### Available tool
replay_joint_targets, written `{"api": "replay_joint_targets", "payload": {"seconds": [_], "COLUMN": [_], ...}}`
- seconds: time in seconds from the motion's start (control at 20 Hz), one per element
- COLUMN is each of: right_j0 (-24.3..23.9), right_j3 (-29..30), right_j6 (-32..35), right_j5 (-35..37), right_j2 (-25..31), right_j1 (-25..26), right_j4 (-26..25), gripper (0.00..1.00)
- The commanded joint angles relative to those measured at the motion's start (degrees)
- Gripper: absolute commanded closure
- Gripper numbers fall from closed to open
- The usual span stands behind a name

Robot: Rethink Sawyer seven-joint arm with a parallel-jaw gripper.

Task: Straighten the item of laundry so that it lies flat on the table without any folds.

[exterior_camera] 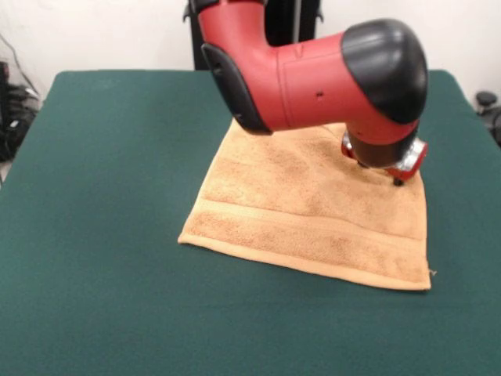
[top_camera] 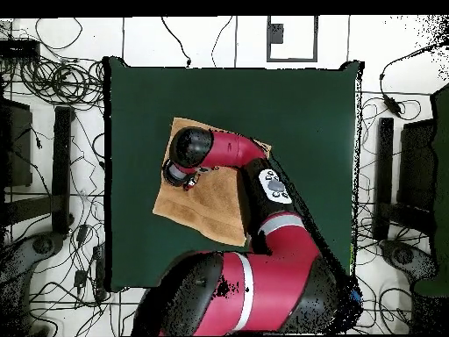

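Observation:
The tan-orange towel (exterior_camera: pixel 305 211) lies spread on the green table (exterior_camera: pixel 117 196), a little right of the middle, with a woven band along its near edge. Its near and left edges look flat. Its far part is hidden behind the red arm. My gripper (exterior_camera: pixel 383 168) hangs just above the towel's right side, near its far right corner. I cannot tell whether it touches the cloth. In the overhead view the towel (top_camera: pixel 206 206) lies on the left-centre of the table (top_camera: pixel 307 114), with the gripper (top_camera: pixel 181 175) over its left edge.
The red arm (exterior_camera: pixel 313 74) reaches across the towel from the pedestal at the far side. Cables and dark equipment (top_camera: pixel 53 158) lie on the floor beside the table's two sides. Green cloth shows all round the towel.

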Motion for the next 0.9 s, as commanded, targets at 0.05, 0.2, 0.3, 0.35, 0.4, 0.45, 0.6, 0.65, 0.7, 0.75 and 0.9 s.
{"api": "replay_joint_targets", "payload": {"seconds": [0.05,0.2,0.3,0.35,0.4,0.45,0.6,0.65,0.7,0.75,0.9], "right_j0": [-1.76,-1.97,-2.43,-4.86,-5.97,-9.58,-14.45,-15.0,-15.56,-16.1,-15.75], "right_j3": [-2.89,-2.89,-2.12,0.3,1.8,6.7,16.21,18.13,20.06,21.87,24.1], "right_j6": [-0.8,-0.5,0.73,2.72,4.01,6.72,7.89,7.47,7.04,6.59,5.98], "right_j5": [-11.25,-10.93,-10.21,-7.07,-5.88,-3.11,-3.59,-4.83,-6.06,-7.52,-10.08], "right_j2": [-8.23,-7.77,-7.34,-4.77,-3.46,1.03,8.76,10.18,11.6,13.14,14.11], "right_j1": [4.38,4.49,4.65,5.27,5.47,6.19,6.86,6.75,6.64,6.61,5.82], "right_j4": [-10.78,-10.65,-8.86,-2.94,0.0,8.46,20.55,22.5,24.45,26.44,28.79], "gripper": [0.0,0.0,0.0,0.0,0.0,0.0,0.0,0.0,0.0,0.0,0.0]}}
